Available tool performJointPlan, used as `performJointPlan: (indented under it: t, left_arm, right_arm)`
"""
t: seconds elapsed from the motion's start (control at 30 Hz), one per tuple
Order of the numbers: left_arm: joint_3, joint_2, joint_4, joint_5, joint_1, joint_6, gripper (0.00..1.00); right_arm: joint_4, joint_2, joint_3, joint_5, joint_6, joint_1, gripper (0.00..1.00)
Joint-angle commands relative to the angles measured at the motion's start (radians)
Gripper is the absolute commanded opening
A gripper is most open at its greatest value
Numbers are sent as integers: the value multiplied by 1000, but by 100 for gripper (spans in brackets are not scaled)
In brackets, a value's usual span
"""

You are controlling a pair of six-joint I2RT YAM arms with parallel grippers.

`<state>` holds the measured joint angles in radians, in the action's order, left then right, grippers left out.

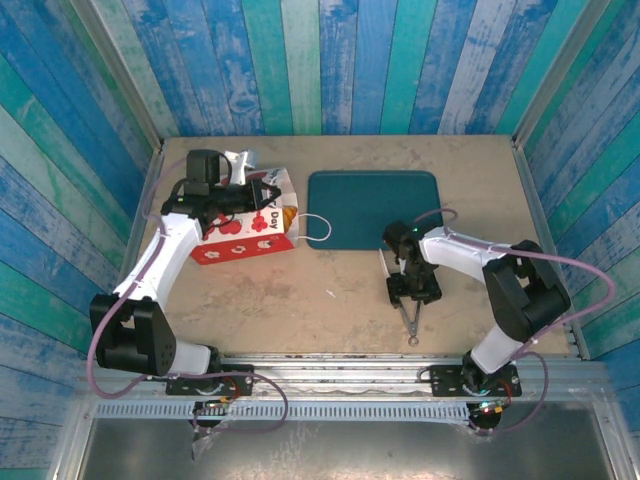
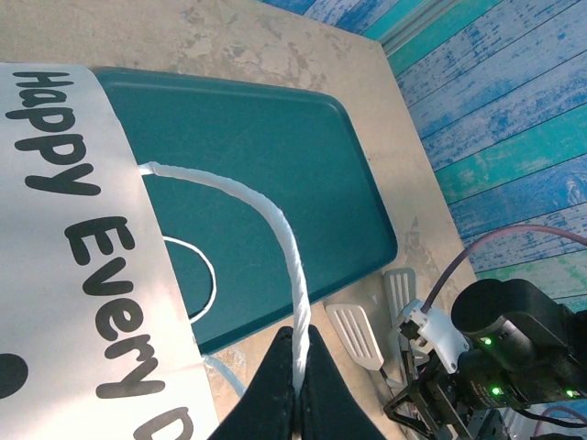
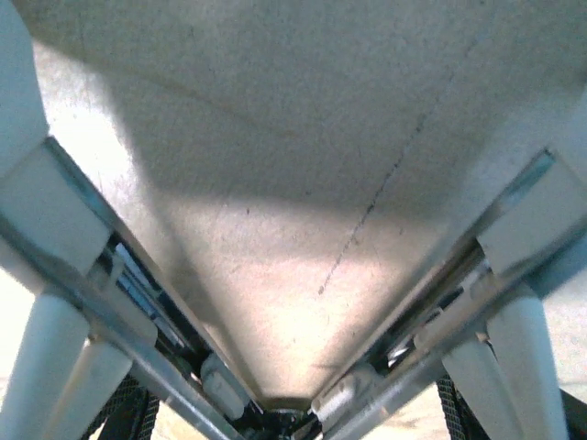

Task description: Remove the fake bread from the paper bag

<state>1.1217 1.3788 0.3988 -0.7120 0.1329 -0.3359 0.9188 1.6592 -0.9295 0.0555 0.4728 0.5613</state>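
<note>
The paper bag [image 1: 240, 228] is laid on its side on the left part of the desk [image 1: 300, 310], with its mouth turned toward the teal tray [image 1: 372, 200] just beside it. A white face printed with black lettering is turned upward, and a red face with white shapes is seen along its near edge. At the mouth of the bag a small golden-orange patch is made out, probably the fake bread [image 1: 288, 213], though it is too small to be told for certain.

The left claw [image 2: 298, 392] is held above the bag's mouth end. In the left wrist view its dark fingers are pressed together on a white cord handle [image 2: 275, 220], which is drawn in a curve from the bag's edge to the fingertips, above the tray. A second cord loop [image 1: 318, 228] is laid across the tray's left edge.

The right claw [image 1: 413, 287] is lowered over the desk just before the tray's near right corner. It is set wide astride a pair of metal tongs [image 1: 410, 322] with white slotted tips, the hinge pointed toward the arm bases. The tongs are not squeezed.
</note>
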Motion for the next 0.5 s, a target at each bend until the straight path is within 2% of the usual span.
performJointPlan:
  t: [0.0,0.23,0.37,0.47]
  left_arm:
    - [4,-30,16,3,5,15,5]
    - [3,-37,16,3,5,11,5]
    - [0,-46,18,5,5,11,5]
    - [-6,-45,11,10,5,8,5]
  right_arm:
    - [-6,44,0,-11,-6,-1,77]
    - [2,25,11,80,11,-1,76]
    - [16,-23,28,90,21,-8,77]
    - [-1,7,41,86,13,-16,77]
